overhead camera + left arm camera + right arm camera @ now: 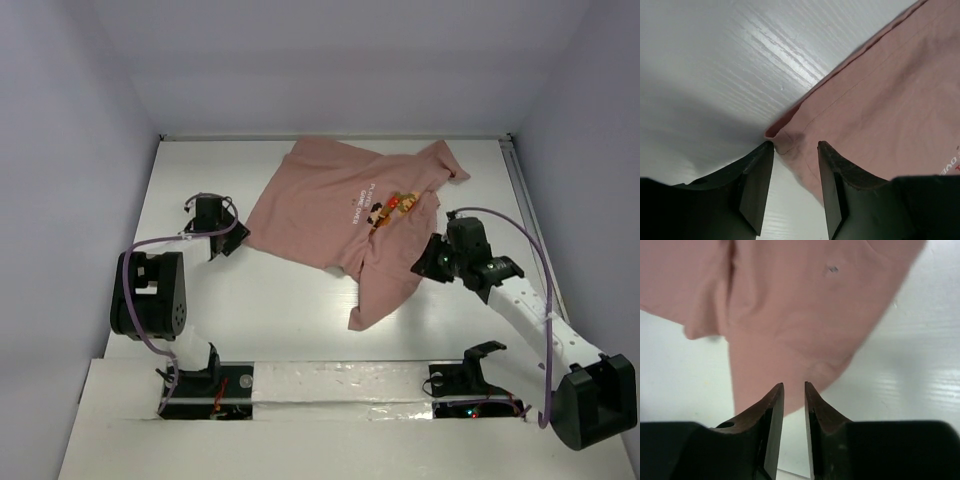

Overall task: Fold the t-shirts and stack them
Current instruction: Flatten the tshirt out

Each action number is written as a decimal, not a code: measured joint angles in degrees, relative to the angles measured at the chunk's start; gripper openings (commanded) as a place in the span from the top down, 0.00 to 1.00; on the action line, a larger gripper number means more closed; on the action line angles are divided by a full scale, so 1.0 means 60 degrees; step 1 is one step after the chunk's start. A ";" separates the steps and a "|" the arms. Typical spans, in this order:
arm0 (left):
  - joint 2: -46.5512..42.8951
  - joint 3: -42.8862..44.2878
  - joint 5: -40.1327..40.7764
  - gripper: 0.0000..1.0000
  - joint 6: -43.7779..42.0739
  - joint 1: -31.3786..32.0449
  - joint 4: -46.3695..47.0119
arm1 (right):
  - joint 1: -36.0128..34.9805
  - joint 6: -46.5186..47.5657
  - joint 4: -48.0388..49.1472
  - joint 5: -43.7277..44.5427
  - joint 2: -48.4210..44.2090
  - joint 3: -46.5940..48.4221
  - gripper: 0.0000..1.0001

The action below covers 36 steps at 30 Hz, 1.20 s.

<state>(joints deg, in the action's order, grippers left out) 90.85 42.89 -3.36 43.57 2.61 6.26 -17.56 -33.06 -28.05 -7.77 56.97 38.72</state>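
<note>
Now, t-shirt [345,215] from above: we are seeing it lying print side up and askew on the far middle of the table [260,300], mostly spread out, with its print [380,208] showing and one lobe trailing toward the arms.
Left gripper [238,235] from above: we are finding it low at the shirt's left corner, touching the cloth or just beside it.
Right gripper [425,262] from above: we are finding it at the shirt's right edge, beside the trailing lobe.
Left wrist, jaws: we are seeing the left gripper [795,146] standing apart and straddling a stitched hem corner of the t-shirt [880,110]. The corner is lying between the tips, and neither finger is visibly pressing it.
Left wrist, surface: we are seeing bare table [715,60] to the left of the cloth.
Right wrist, jaws: we are seeing the right gripper [794,386] with a narrow gap between its fingers and nothing pinched in it. The t-shirt [790,305] is showing its rounded edge just past the tips.
Handling: we are judging the cotton to be light, soft and limp, neither fragile nor slippery. It will likely be sagging and bunching wherever it is unsupported.
Where to hold: we are favouring the hemmed corners and seams, where the doubled cloth gives the jaws something to bite. Taking both sides together should let the fold land flat.
</note>
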 measured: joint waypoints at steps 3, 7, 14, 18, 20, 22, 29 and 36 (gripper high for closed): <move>0.0124 0.0000 -0.0080 0.68 0.0084 0.0000 0.0215 | 0.0000 -0.0280 -0.0102 0.0204 -0.0036 -0.0499 0.60; 0.0255 0.0011 -0.0026 0.95 0.0149 0.0000 0.0280 | 0.0000 -0.0743 -0.0226 0.0648 0.0044 -0.0739 0.52; 0.0433 0.0357 0.0084 1.00 0.0069 0.0004 0.0219 | 0.0007 -0.1472 0.0022 0.1093 0.1253 -0.1067 0.47; -0.0018 0.0474 0.0368 1.00 -0.0262 0.0000 -0.0051 | 0.0211 -0.1716 0.0725 0.1078 0.2364 -0.1053 0.58; -0.0466 0.0474 0.0525 1.00 -0.0481 -0.0011 -0.0204 | 0.0372 -0.1716 0.1293 0.1177 0.2699 -0.0914 0.60; -0.0922 0.0474 0.0659 1.00 -0.0663 -0.0018 -0.0284 | 0.0433 -0.1668 0.1730 0.1326 0.2958 -0.0816 0.62; -0.1359 0.0474 0.0761 1.00 -0.0871 -0.0025 -0.0372 | 0.0433 -0.1042 0.2521 0.1271 0.3883 0.0153 1.00; -0.1730 0.0685 0.0827 1.00 -0.0984 -0.0237 -0.0896 | 0.0437 0.0379 -0.0867 -0.0335 0.1253 0.2874 1.00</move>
<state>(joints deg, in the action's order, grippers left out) 80.47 47.00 1.61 37.67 1.19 0.89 -14.94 -30.79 -33.26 -9.78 64.49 55.96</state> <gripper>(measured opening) 0.014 0.016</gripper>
